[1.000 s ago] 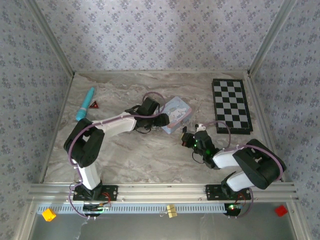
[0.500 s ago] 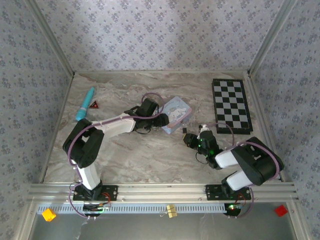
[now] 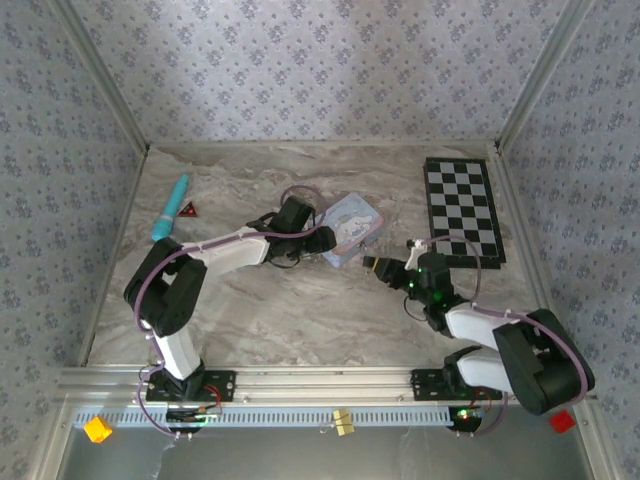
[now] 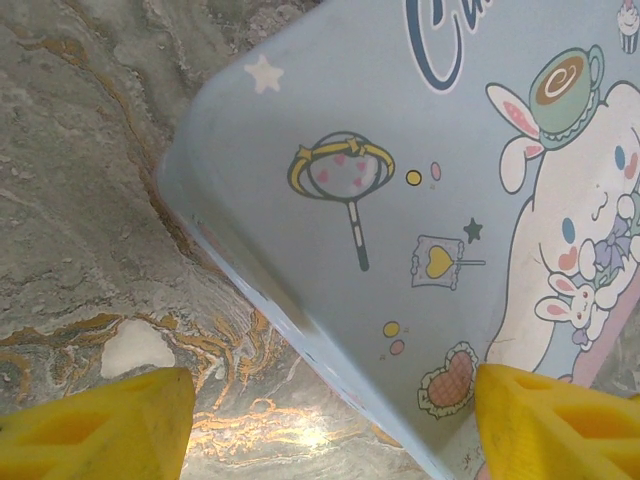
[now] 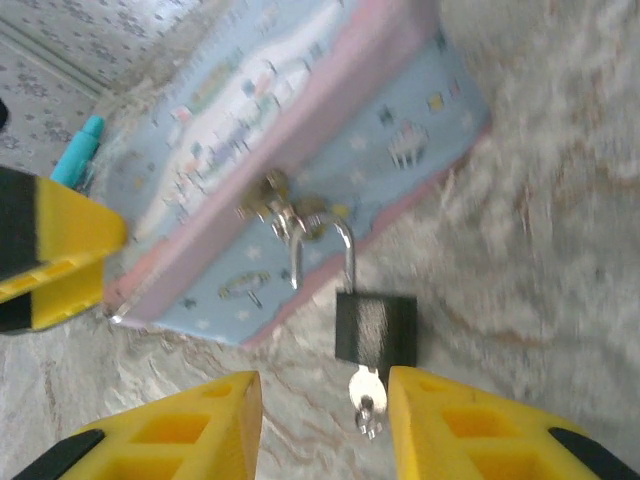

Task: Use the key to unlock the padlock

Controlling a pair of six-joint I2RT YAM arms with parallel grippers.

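Finds the padlock (image 5: 375, 328) at the front wall of the tin (image 5: 300, 130), hooked by its shackle (image 5: 347, 250) through the clasp (image 5: 275, 205) there and trailing away from the tin over the marble table (image 5: 560, 200). Reads its long axis as running almost straight out from that front wall, shackle end at the tin, keyhole end away from it, with the key (image 5: 368, 395) seated in the outer end and poking further out. Sees the right gripper (image 5: 322, 400) just off that same outer end, on the side away from the tin, fingers spread and clamping nothing, the key's head lying in the gap close beside one of them; cannot tell through the blur whether it touches. Puts the left gripper (image 4: 330, 410) on the far side of the tin from the padlock, also spread wide, astride one corner of the lid, with bare marble between one finger (image 4: 90, 425) and the tin's edge, so gripping nothing. Judges the right arm by far the nearer to the key and roughly in line with the lock's axis, needing only to close on the key's head and twist about that axis. Sees that the shackle's shorter leg stands free beside the body.
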